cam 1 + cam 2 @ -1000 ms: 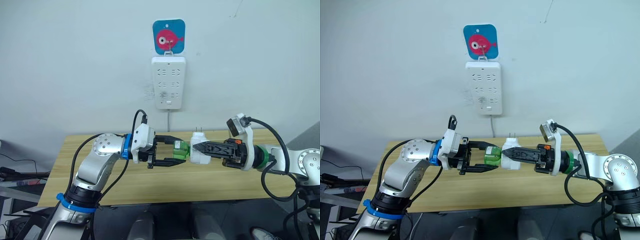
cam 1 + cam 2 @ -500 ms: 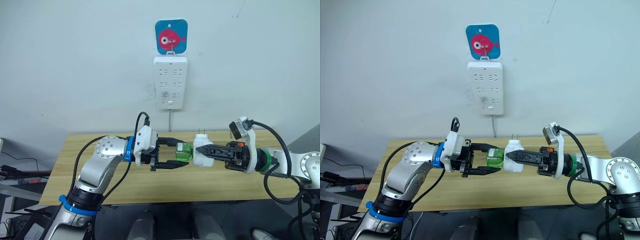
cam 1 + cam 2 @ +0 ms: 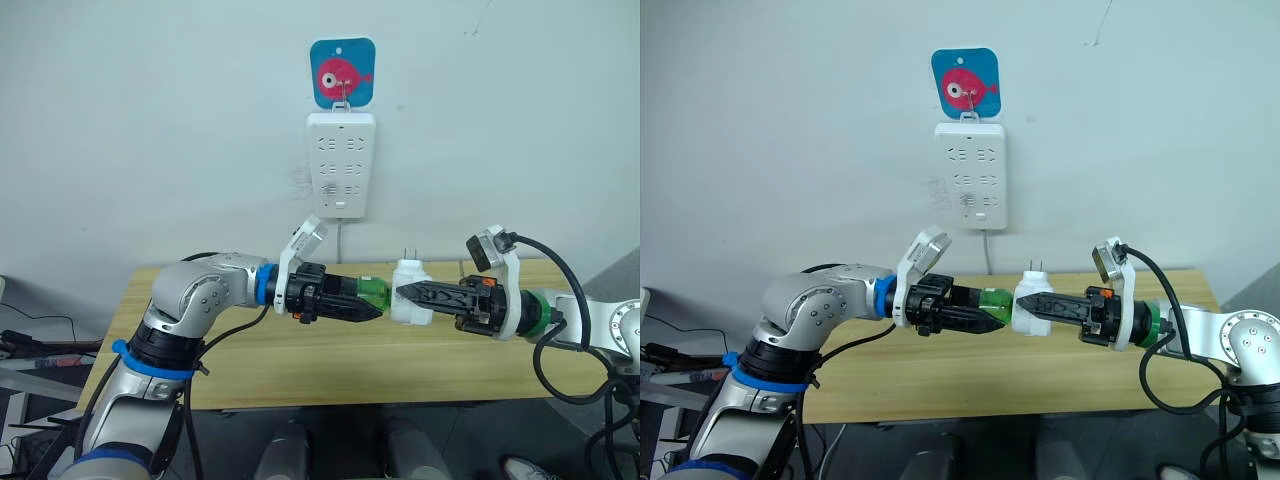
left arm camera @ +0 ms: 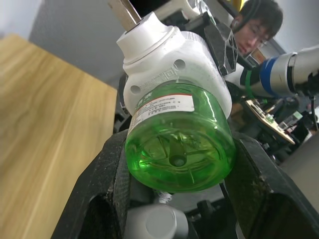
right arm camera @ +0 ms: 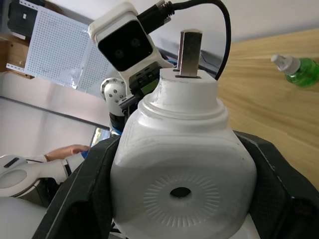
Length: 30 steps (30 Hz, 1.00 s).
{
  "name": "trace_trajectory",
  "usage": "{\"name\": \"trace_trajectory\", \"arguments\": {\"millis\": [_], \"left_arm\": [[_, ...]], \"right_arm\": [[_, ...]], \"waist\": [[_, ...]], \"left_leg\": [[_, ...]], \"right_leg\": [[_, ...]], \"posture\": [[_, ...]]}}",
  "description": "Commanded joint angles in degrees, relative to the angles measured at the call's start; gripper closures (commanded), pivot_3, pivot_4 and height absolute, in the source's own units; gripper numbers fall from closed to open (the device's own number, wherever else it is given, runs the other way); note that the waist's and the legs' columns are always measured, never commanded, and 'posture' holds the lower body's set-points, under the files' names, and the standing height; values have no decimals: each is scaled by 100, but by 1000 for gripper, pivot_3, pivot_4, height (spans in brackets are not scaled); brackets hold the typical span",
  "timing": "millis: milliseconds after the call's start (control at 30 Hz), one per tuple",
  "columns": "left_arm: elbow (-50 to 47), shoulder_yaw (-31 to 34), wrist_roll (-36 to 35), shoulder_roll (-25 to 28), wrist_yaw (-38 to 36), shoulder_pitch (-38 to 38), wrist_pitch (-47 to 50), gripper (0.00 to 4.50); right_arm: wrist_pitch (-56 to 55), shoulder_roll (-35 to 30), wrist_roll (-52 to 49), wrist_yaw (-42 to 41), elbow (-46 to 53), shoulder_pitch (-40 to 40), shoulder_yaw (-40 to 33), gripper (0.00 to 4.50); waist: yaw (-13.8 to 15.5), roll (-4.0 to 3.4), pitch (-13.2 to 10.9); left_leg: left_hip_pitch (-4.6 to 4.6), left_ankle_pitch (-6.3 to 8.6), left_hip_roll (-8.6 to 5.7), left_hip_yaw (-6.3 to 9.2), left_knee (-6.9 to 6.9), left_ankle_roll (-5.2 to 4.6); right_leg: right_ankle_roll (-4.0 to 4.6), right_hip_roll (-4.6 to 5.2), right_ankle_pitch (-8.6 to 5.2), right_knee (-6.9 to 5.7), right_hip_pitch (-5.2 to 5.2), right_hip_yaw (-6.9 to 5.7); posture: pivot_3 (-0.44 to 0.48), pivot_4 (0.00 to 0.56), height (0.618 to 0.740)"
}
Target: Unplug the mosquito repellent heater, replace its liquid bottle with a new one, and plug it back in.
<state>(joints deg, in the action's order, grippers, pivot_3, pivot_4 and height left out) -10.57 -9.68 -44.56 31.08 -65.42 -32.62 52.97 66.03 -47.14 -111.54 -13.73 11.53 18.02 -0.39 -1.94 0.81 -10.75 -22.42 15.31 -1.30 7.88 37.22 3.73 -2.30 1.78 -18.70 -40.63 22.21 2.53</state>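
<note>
The mosquito repellent heater (image 3: 411, 303), a small white unit with its prongs (image 3: 408, 255) pointing up, hangs above the wooden table (image 3: 300, 362). My right gripper (image 3: 401, 292) is shut on its body from the right. A green liquid bottle (image 3: 371, 292) sticks out of the heater's left side, and my left gripper (image 3: 368, 306) is shut on that bottle. In the left wrist view the bottle (image 4: 179, 137) sits between the two black fingers (image 4: 110, 185), joined to the heater (image 4: 167, 64). A second green bottle (image 5: 295, 69) lies on the table in the right wrist view.
A long white power strip (image 3: 341, 165) hangs on the wall under a blue fish hook (image 3: 342, 73), above and behind the grippers. A person (image 4: 255, 24) sits beyond the right arm, and a hand (image 5: 70, 151) shows near the floor.
My left wrist has turned partway, its camera still on top, and its fingers are still around the green bottle. The right gripper still holds the heater.
</note>
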Motion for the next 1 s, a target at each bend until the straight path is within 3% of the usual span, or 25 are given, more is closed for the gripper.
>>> {"name": "trace_trajectory", "arguments": {"millis": [33,100,167,267,767,867,1000], "left_arm": [[-370,153,1184,158,-147,484,-2281,921],[-313,134,1967,91,-161,816,-3899,280],[-323,164,2291,35,-532,1211,-5359,274],[-226,234,2336,-118,-728,1498,-6503,274],[476,-237,2689,-501,-615,1235,-7473,274],[486,-269,2674,-492,-617,1264,-7543,893],[426,-243,2629,-465,-543,1274,-7455,2111]], "right_arm": [[183,-8,-146,-102,149,-10,92,1500],[181,-44,-146,-91,129,0,91,1500],[171,-75,-146,-63,122,8,101,1500],[154,-89,-146,-2,125,26,148,1500],[116,30,-146,118,178,180,214,1500],[105,45,-146,138,185,192,212,1500],[72,68,-146,163,200,210,216,1500]], "waist": [[9,0,0],[41,0,0],[69,0,0],[119,0,0],[190,0,0],[188,0,0],[185,0,0]], "left_leg": [[0,-1,1,1,-2,1],[-2,-2,2,0,-5,4],[-6,-5,0,-2,-5,8],[-13,0,-1,-3,-4,1],[-28,-4,-2,1,5,-12],[-27,-4,-2,2,5,-12],[-27,-4,-2,2,5,-12]], "right_leg": [[0,0,0,4,1,0],[2,2,1,11,1,-1],[8,4,5,22,0,0],[10,7,10,37,-3,-1],[-2,4,37,64,-7,-6],[-1,4,37,63,-6,-6],[-1,4,37,63,-6,-6]], "posture": [[50,153,732],[54,155,732],[58,155,732],[59,154,732],[53,152,732],[53,152,732],[52,155,732]]}}
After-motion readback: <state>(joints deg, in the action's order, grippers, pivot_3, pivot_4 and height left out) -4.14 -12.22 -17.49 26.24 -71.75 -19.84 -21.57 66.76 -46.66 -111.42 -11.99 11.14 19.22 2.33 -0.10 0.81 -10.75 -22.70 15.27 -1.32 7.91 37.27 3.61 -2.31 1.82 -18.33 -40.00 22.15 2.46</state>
